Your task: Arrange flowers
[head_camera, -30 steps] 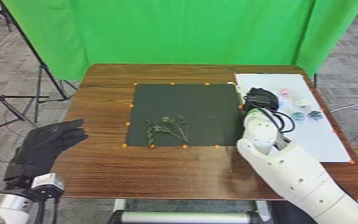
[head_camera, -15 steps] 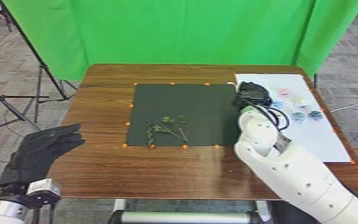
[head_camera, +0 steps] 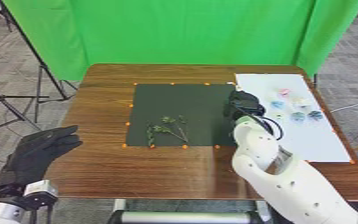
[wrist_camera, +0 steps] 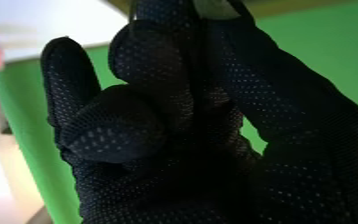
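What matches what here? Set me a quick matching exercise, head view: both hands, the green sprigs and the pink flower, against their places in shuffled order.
1. Left hand
2. Right hand
3. Green sprigs
4. Pink flower

A. On the white sheet
B. By the left edge of the table
C. On the near left part of the dark mat
D. At the mat's right edge

Pairs: 1-B, 2-D, 3-C, 4-A

No readable text, label, brand, number or sign can be made out in either view.
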